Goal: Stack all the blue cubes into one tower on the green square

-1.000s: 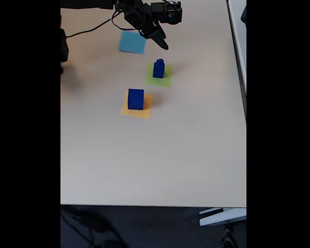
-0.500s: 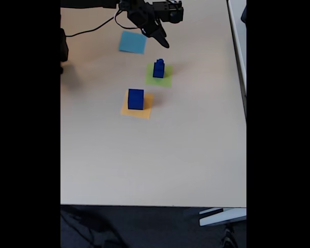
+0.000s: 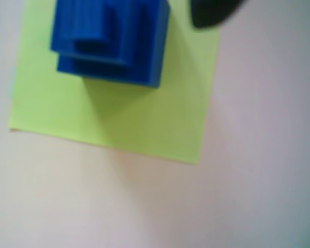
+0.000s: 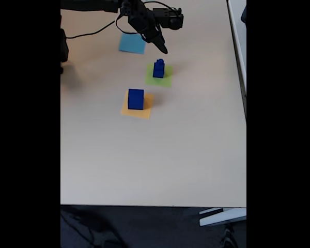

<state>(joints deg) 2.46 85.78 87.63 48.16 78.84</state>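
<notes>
On the green square (image 4: 165,80) stands a medium blue cube (image 4: 158,72) with a small blue cube (image 4: 160,62) on top of it. The wrist view looks down on this two-cube stack (image 3: 111,41) near the middle of the green square (image 3: 144,119). A larger blue cube (image 4: 136,98) sits apart on an orange-yellow square (image 4: 145,110). My gripper (image 4: 159,45) hangs just behind and above the stack, open and holding nothing. One dark fingertip (image 3: 214,13) shows at the top of the wrist view, to the right of the stack.
A light-blue paper square (image 4: 131,43) lies under the arm at the back of the table. A black cable (image 4: 90,31) runs along the back left. The table's front edge (image 4: 155,205) is far off, and the right edge (image 4: 245,103) borders another surface.
The gripper has turned a little and its tip has dipped slightly towards the stack. Nothing on the table has moved.
</notes>
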